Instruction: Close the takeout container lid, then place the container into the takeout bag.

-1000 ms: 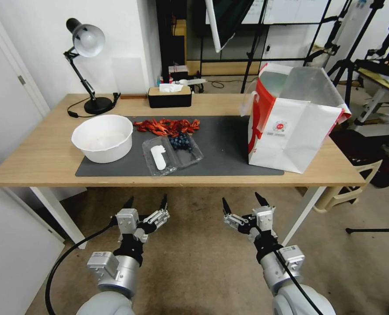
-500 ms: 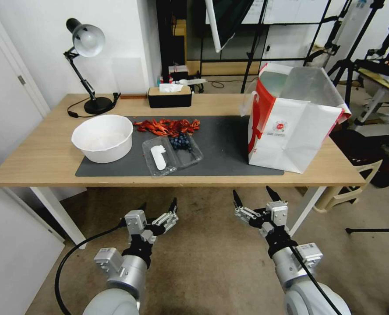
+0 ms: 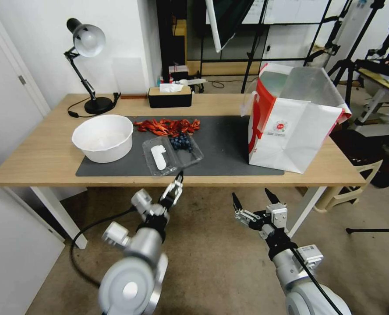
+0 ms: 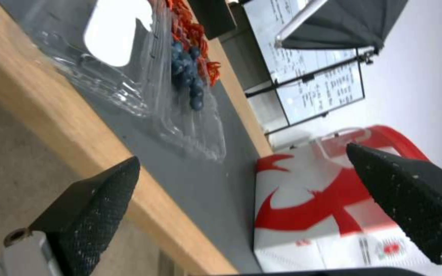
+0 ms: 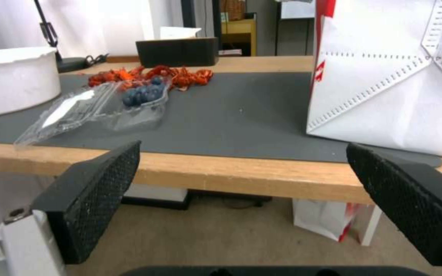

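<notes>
While the takeout container lies open on the tabletop, lid flat beside its berries, the left gripper hovers at the near edge with fingers spread. Right gripper, fingers spread, hangs below. Takeout bag stands well right.

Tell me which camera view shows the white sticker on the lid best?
The head view: it looks down on the lid, so the whole sticker shows. The right wrist view shows it edge-on; the left wrist view crops it.
</notes>
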Controlling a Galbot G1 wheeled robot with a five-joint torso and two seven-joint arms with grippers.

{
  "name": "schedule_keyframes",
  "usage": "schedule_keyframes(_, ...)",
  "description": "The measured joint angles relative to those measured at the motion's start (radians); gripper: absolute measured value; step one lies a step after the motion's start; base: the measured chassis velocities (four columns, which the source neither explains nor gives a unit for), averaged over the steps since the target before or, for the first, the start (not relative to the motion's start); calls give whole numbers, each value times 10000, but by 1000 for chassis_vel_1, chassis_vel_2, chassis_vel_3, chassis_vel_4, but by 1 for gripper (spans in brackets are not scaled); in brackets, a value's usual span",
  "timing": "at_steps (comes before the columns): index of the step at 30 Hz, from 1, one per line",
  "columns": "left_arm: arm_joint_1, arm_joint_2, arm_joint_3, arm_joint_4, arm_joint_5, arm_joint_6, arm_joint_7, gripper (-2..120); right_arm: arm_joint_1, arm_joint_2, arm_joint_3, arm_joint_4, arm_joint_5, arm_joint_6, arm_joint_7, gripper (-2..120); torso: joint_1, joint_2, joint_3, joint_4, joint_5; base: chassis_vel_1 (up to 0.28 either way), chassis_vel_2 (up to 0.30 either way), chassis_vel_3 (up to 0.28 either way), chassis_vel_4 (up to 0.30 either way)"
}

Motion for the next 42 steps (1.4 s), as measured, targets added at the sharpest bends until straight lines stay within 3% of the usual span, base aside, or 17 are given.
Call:
schedule_keyframes(7, -1089, -135, 596, 934, -88, -812, -403, 100, -99, 128, 37, -47, -192, 40, -1, 100, 0, 0, -1, 2, 0, 0, 0, 0, 0)
schedule_keyframes(17, -2012, -117, 793, 1866, -208, -935, -878, 100, -218, 222, 164, -51, -327, 119, 9, 100, 2, 0, -1, 2, 0, 0, 0, 0, 0)
schedule_keyframes(42, -2428, -191, 645, 2426, -267, -991, -883, 100, 12, 353, 145, -395, -451, 139, 5, 100, 2, 3, -1, 2, 0, 0, 0, 0, 0)
